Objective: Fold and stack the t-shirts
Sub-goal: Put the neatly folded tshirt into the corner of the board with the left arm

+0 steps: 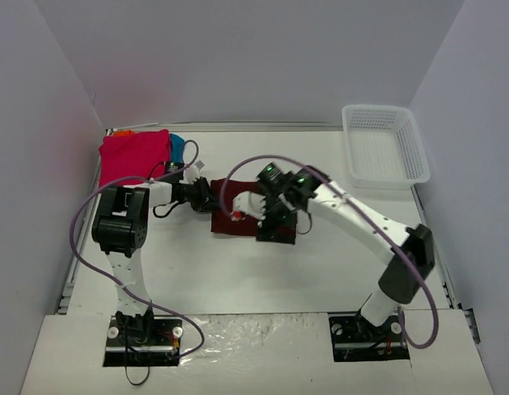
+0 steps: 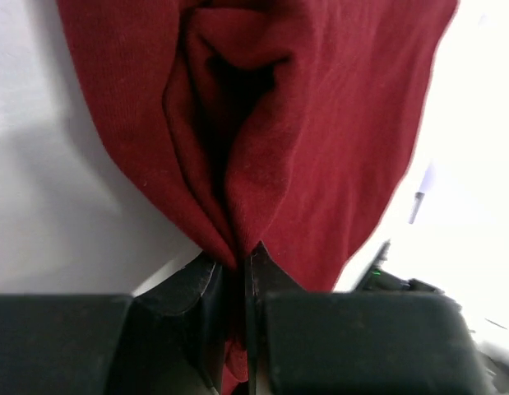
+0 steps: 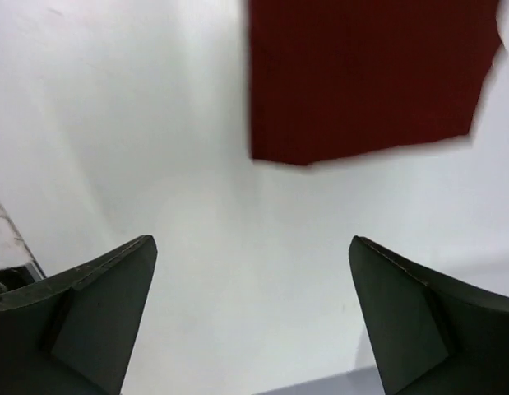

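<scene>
The left gripper (image 2: pixel 242 263) pinches a bunched fold of the maroon t-shirt (image 2: pixel 320 123) lying mid-way across the table (image 1: pixel 238 271), probably to carry it toward the folded pink t-shirt (image 1: pixel 135 156), while the right gripper (image 3: pixel 252 243) hovers alongside, spread wide and empty.

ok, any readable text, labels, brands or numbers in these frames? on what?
No readable text in any view.
maroon shirt: plain cloth, no print shows.
pink shirt: no print shows, small in the top view.
basket: no label or mark shows.
</scene>
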Motion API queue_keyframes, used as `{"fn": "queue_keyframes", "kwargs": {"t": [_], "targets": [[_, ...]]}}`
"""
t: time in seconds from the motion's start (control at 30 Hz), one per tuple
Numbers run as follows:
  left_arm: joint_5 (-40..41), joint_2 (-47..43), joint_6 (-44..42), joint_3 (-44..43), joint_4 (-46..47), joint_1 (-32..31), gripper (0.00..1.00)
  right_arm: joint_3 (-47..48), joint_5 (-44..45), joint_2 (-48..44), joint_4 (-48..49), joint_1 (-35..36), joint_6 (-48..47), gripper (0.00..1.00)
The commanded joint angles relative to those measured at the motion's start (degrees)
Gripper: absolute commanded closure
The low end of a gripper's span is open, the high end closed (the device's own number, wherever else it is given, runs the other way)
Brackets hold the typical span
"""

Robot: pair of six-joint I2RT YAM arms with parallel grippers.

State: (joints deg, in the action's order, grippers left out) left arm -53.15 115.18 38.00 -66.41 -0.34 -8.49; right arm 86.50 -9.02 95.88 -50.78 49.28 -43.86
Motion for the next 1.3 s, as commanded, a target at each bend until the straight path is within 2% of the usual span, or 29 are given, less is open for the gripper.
{"fn": "queue_keyframes", "kwargs": {"t": [0.0,0.1,0.27,0.4,0.57,0.63,0.7,0.8,0.93,1.27], "targets": [[6.1,-4.4,-9.9,-4.6,-11.2,-0.3,0.98,-3.1,-2.6,-5.3,-5.9,-13.5,-3.4,0.0],[11.2,-4.4,-15.7,-10.1,-19.2,-0.6,0.98,-6.1,-7.4,-5.3,-4.0,-19.8,-1.6,0.0],[16.3,-3.8,-20.5,-20.8,-28.0,-1.2,0.98,-12.7,-12.2,-5.5,2.2,-22.5,1.2,0.0],[21.5,-2.7,-23.8,-29.5,-32.0,-2.5,0.98,-12.7,-17.5,-6.0,2.7,-25.5,-0.2,0.0],[34.7,2.5,-30.9,-42.8,-43.1,-4.3,0.98,-13.9,-19.1,-6.2,2.7,-26.2,0.1,0.0],[42.7,5.5,-32.8,-49.2,-48.4,-4.7,0.98,-15.0,-20.4,-6.9,2.7,-26.4,-0.2,0.0],[46.3,6.6,-33.5,-53.4,-50.9,-4.7,0.98,-16.2,-21.1,-7.8,2.9,-26.7,-0.4,0.0],[51.2,7.0,-35.4,-55.9,-51.3,-4.7,0.98,-17.1,-22.5,-8.8,3.1,-27.7,-1.0,0.0],[56.4,8.8,-37.6,-64.2,-53.7,-3.9,0.98,-19.3,-23.9,-8.5,3.6,-28.2,-1.6,0.0],[60.1,11.9,-42.4,-78.8,-57.8,0.8,0.98,-24.4,-29.5,-5.6,8.6,-29.7,-1.9,0.0]]}}
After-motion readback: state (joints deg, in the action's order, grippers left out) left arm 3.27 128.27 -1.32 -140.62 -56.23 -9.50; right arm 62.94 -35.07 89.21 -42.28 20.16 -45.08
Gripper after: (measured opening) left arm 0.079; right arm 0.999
